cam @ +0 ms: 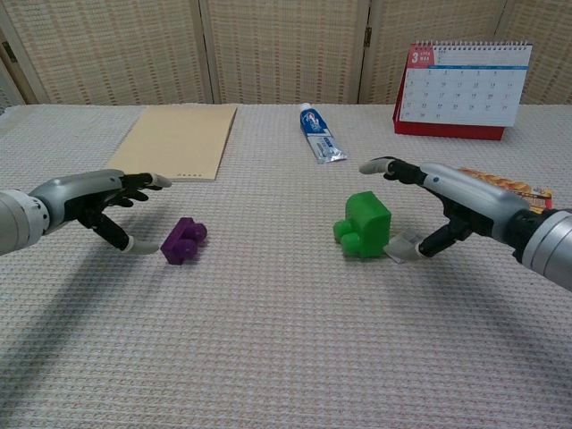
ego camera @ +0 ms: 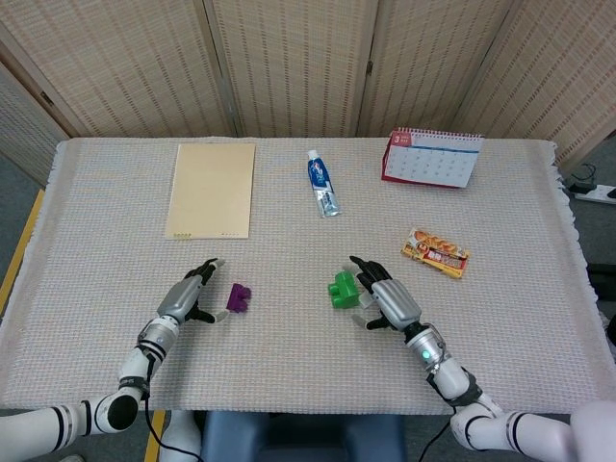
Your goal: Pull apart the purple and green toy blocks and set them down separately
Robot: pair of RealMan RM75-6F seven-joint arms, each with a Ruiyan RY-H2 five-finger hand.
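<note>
The purple block (ego camera: pixel 238 297) (cam: pixel 184 240) lies on the tablecloth at front left. My left hand (ego camera: pixel 191 294) (cam: pixel 105 206) is just left of it, fingers spread, holding nothing. The green block (ego camera: pixel 342 289) (cam: pixel 363 224) rests on the cloth right of centre, well apart from the purple one. My right hand (ego camera: pixel 388 302) (cam: pixel 438 204) is beside it on the right, fingers spread around its far side and apart from it in the chest view.
A tan notebook (ego camera: pixel 212 189) lies at back left, a toothpaste tube (ego camera: pixel 322 183) at back centre and a desk calendar (ego camera: pixel 432 158) at back right. A snack packet (ego camera: pixel 436 252) sits right of my right hand. A small white tag (cam: pixel 404 246) lies by the green block.
</note>
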